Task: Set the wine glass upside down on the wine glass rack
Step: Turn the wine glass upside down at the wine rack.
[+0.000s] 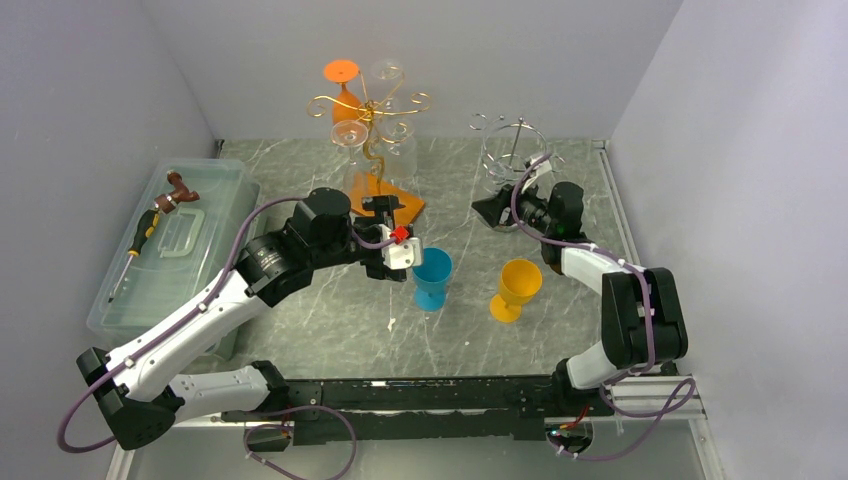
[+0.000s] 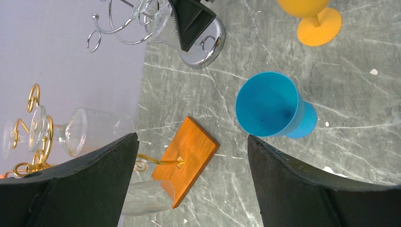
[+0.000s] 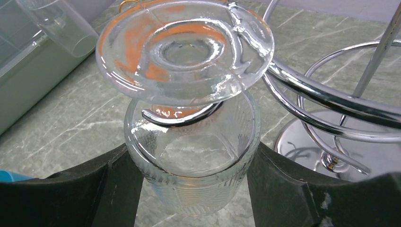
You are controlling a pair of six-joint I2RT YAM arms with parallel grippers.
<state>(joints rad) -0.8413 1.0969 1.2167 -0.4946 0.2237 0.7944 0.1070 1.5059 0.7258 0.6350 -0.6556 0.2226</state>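
Clamped between black fingers of the right hand [image 3: 191, 161]: bowl of the upturned clear wine glass [image 3: 184, 52], foot lying over an arm of the chrome rack [image 3: 331, 101]. Held the left hand [image 2: 191, 142] spread wide, empty, beside a blue goblet [image 2: 269, 106]. Likely risked slipping off and shattering if released half-hooked.

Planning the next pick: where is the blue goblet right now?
In the top view the blue goblet stands upright mid-table, left of the yellow goblet and in front of the gold rack's orange wooden base.

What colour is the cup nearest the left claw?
Blue cup, clearest in the left wrist view.
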